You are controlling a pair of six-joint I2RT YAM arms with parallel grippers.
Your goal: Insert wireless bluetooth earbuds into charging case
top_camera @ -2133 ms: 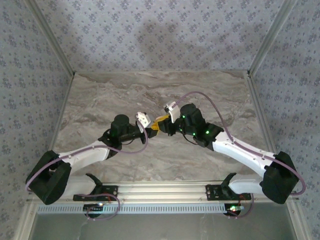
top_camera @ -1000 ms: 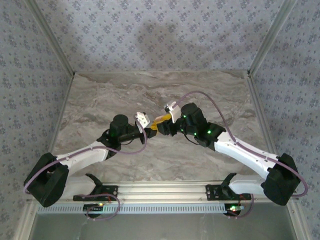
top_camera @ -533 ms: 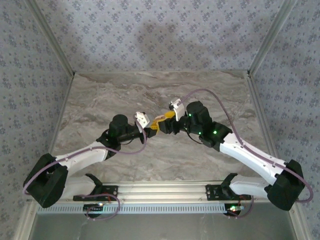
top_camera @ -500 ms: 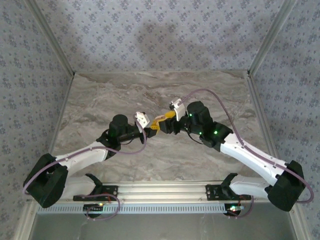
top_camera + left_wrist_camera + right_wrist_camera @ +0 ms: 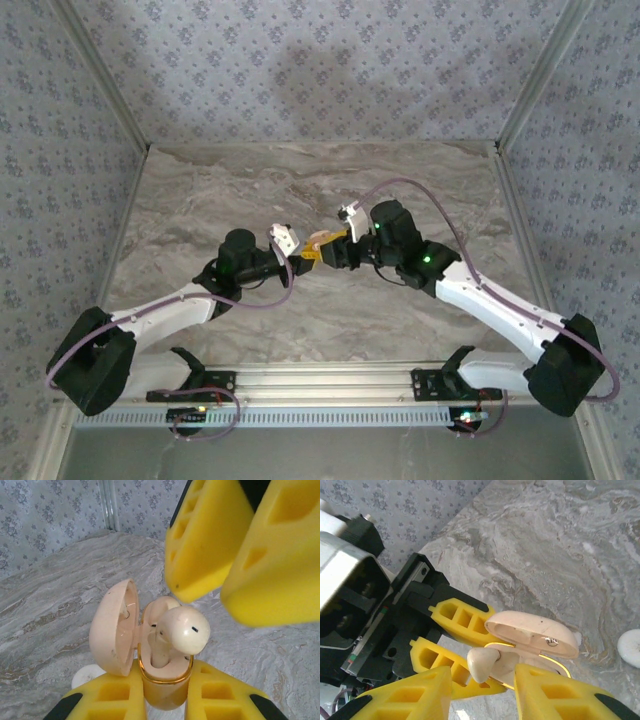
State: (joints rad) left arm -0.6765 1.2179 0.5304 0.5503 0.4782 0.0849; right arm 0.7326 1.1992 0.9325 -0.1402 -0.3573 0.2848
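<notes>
The charging case (image 5: pixel 164 692), cream with a gold rim, is held off the table with my left gripper (image 5: pixel 162 678) shut on its body. Its lid (image 5: pixel 112 627) hangs open to the left. One cream earbud (image 5: pixel 182 630) sits partly in the case, its rounded head sticking out. In the right wrist view that earbud (image 5: pixel 484 662) lies between the fingers of my open right gripper (image 5: pixel 482 682), with gaps on both sides, under the lid (image 5: pixel 530 632). From above, the left gripper (image 5: pixel 302 257) and right gripper (image 5: pixel 323 245) meet tip to tip mid-table.
A small white round object (image 5: pixel 630 648) lies on the marble table (image 5: pixel 200 200) below the case, also seen as a white round object (image 5: pixel 86 676) beside the left finger. Patterned walls (image 5: pixel 320 70) enclose the table on three sides.
The right arm drifted slightly right and back, its gripper staying at the case. The left arm and the case have held still.
</notes>
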